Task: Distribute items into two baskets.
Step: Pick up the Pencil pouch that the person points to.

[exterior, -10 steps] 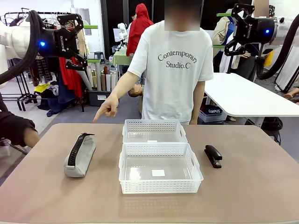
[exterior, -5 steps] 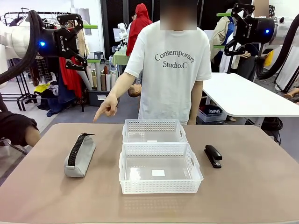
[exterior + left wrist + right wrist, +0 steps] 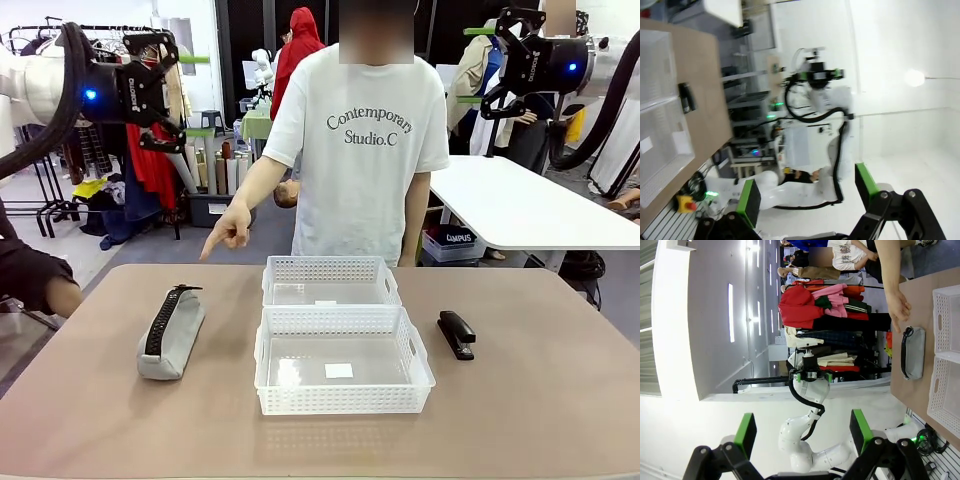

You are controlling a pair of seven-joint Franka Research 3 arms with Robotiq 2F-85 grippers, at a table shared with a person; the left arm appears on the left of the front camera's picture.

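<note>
The distribution has not begun, judging by how things lie. The two baskets sit touching or nearly so at the middle of the bench (image 3: 540, 400), the smaller basket (image 3: 330, 270) on the person's side and the larger basket (image 3: 340, 398) on the robot's side, and neither holds an item. The grey pouch (image 3: 172, 332) lies flat on the bench off to the robot's left of the baskets, its black zipper strip facing up and its length running roughly from near to far. The black stapler (image 3: 456, 333) rests on the bench just beside the right wall of the larger basket, apart from it. The left end effector (image 3: 172, 92) hangs high above the left side of the bench with its jaws spread wide and nothing between them; the right end effector (image 3: 497, 62) is likewise raised at the right, jaws wide apart and empty. The person stands at the far edge, and the person's hand (image 3: 232, 230) points an index finger downward on the pouch's side, which reads as a cue to take the pouch first. Both pick-ups and both placements are left to do, and which basket is meant for which item cannot be told.
</note>
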